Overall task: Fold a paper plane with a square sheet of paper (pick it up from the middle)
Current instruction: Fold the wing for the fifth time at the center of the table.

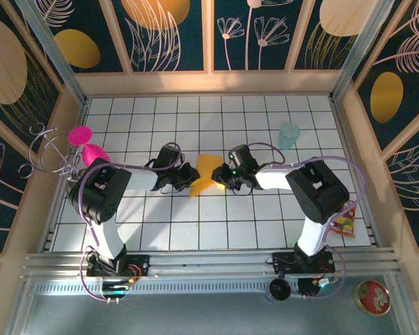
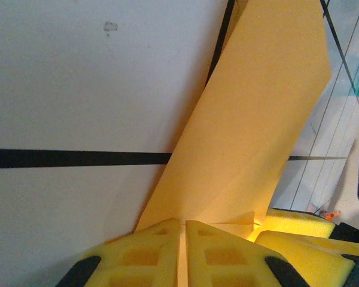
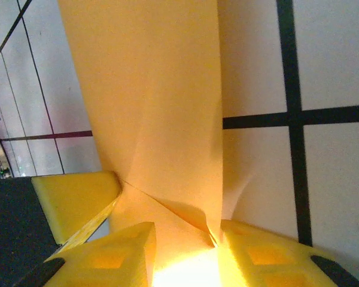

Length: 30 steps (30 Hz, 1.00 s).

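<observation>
Left hand (image 2: 180,232): clenched on one end of square sheet of paper (image 1: 207,170), orange-yellow, creased. Right hand (image 3: 185,242): part open around the sheet close to the left hand, a fold bunched between its pads (image 3: 260,257). Sheet spans between both hands, left of and nearer than pale teal cup (image 1: 289,135).

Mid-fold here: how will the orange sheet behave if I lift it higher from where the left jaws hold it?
Probably floppy: the orange sheet bows and buckles above the pinch. Likely very light, being so thin, so it may sway. Apt to crease: wrinkles show at the jaws of the right gripper.
</observation>
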Available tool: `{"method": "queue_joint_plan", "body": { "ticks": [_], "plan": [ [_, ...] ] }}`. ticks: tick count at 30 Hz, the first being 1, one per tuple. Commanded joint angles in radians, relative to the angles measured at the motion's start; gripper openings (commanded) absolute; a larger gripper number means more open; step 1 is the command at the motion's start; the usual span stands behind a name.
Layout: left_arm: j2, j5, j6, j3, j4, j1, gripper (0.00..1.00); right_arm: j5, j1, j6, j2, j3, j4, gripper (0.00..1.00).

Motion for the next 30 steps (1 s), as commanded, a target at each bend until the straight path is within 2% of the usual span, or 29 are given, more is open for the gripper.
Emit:
{"method": "queue_joint_plan", "body": {
  "ticks": [1,12,16,21,23,30],
  "plan": [
    [0.01,0.033,-0.013,-0.014,0.022,0.008,0.12,-0.021,-0.008,0.023,-0.032,-0.024,0.066,0.32],
    [0.006,0.022,0.002,-0.009,0.002,0.01,0.12,0.0,-0.016,0.036,-0.038,-0.04,0.117,0.26],
    [0.002,0.018,0.011,-0.003,-0.007,0.01,0.13,0.011,-0.021,0.031,-0.042,-0.043,0.117,0.19],
    [-0.026,0.002,0.047,0.01,-0.026,0.009,0.14,0.028,-0.023,0.03,-0.057,-0.045,0.121,0.04],
    [-0.053,-0.01,0.079,0.02,-0.033,0.01,0.16,0.04,-0.024,0.029,-0.067,-0.044,0.118,0.0],
    [-0.209,-0.079,0.205,-0.001,0.011,0.01,0.32,0.052,-0.055,0.049,-0.132,-0.043,0.106,0.0]
  ]
}}
